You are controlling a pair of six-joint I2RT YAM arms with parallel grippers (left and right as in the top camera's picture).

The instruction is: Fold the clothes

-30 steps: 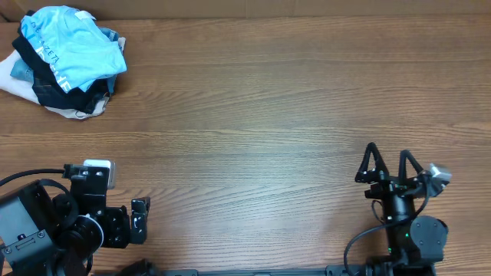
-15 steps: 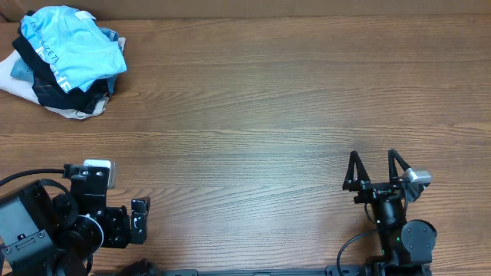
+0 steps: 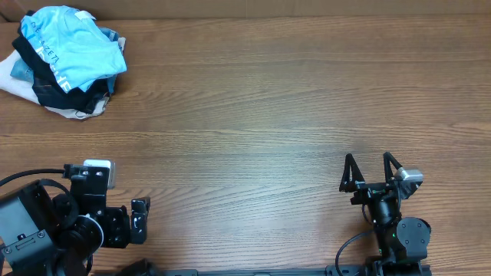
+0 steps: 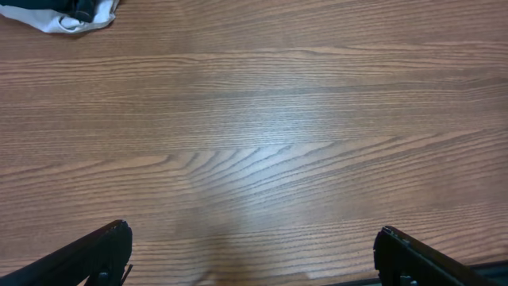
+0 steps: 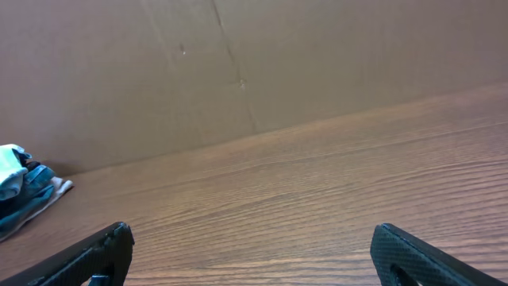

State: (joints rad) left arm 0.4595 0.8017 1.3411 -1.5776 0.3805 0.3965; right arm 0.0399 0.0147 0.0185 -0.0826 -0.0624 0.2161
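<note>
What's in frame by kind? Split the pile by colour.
Sky-blue shirt: 1
Black garment: 1
White fabric: 1
Denim fabric: 1
Hands, both open: 2 (left hand, right hand)
Total: 6

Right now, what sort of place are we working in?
Probably a lab test bench: a wood-grain table, a cardboard-like backdrop, and a sky-blue shirt atop a garment pile at its corner.
</note>
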